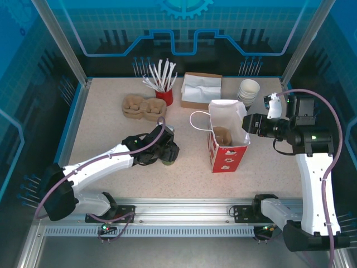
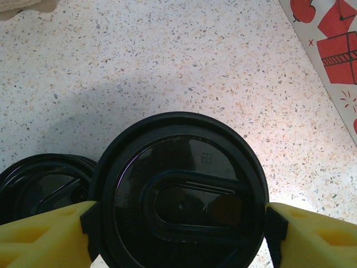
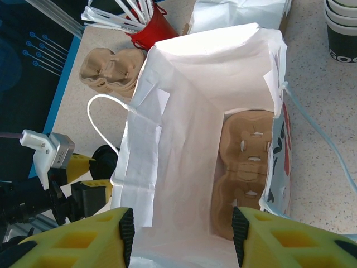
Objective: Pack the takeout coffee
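Enclosure: blue translucent panels on an aluminium frame, around a pale speckled table (image 1: 184,178).

My two white arms reach in from the near edge. The left one lies low across the left half. The right one is bent up over the right side.

A red-and-white paper bag (image 1: 227,149) stands upright just right of centre, with its mouth open and a white string handle looping out to its left. A brown cup carrier (image 3: 245,167) sits at the bottom inside it.

My right gripper (image 1: 249,124) is at the bag's right rim, level with the mouth. In the right wrist view its yellow fingers (image 3: 72,243) stand apart with the bag's white near wall between them. They do not pinch the paper.

Back row: an open cardboard box (image 1: 199,78) of white paper, a stack of pulp carriers (image 1: 142,107), a stack of lidless cups (image 1: 249,90), and a red pot (image 1: 164,98) of white wrapped sticks.

The takeout coffee (image 2: 178,184) stands on the table left of the bag, outside it, with bare table between them. My left gripper (image 2: 181,223) is clenched on it at lid height, one black pad against the lid's rim on each side.

A low stack of black lids (image 2: 39,184) sits just beside the cup, on its left in the left wrist view.
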Available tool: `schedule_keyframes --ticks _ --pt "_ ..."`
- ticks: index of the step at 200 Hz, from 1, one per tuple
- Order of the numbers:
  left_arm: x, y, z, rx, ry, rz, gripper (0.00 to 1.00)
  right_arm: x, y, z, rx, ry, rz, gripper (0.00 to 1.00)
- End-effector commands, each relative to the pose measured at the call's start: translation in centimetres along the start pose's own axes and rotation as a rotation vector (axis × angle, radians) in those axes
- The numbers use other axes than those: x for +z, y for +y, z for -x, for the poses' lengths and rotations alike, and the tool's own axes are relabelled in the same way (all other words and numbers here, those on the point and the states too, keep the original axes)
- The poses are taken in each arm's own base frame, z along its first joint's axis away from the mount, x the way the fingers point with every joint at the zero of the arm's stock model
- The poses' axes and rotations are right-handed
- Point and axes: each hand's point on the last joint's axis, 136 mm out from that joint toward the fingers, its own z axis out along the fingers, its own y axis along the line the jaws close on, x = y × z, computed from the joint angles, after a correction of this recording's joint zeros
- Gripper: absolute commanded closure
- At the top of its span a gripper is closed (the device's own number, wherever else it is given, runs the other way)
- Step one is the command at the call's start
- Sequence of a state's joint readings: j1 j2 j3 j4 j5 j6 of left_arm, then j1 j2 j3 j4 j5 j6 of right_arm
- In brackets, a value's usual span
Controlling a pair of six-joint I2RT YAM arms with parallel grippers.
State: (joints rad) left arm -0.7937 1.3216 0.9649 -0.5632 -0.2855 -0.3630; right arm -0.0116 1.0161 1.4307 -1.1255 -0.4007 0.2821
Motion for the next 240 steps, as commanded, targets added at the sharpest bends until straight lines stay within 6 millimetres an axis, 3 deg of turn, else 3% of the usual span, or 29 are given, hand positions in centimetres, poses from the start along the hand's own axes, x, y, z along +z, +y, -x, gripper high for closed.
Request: schedule_keyframes --ticks 1,154,240 --pt "0.7 0.6 -0.5 0.015 0.020 0.031 0.24 0.5 0.1 0.0 -0.023 0.008 0.012 0.48" --pt "1.1 1.0 -0.8 0.027 0.064 0.088 0.22 0.6 0.3 0.4 -0.021 0.014 0.018 0.48" --pt "2.0 0.9 -2.4 0.046 0.123 0.114 0.21 0.5 0.6 1.8 -0.039 -0.002 0.018 0.47"
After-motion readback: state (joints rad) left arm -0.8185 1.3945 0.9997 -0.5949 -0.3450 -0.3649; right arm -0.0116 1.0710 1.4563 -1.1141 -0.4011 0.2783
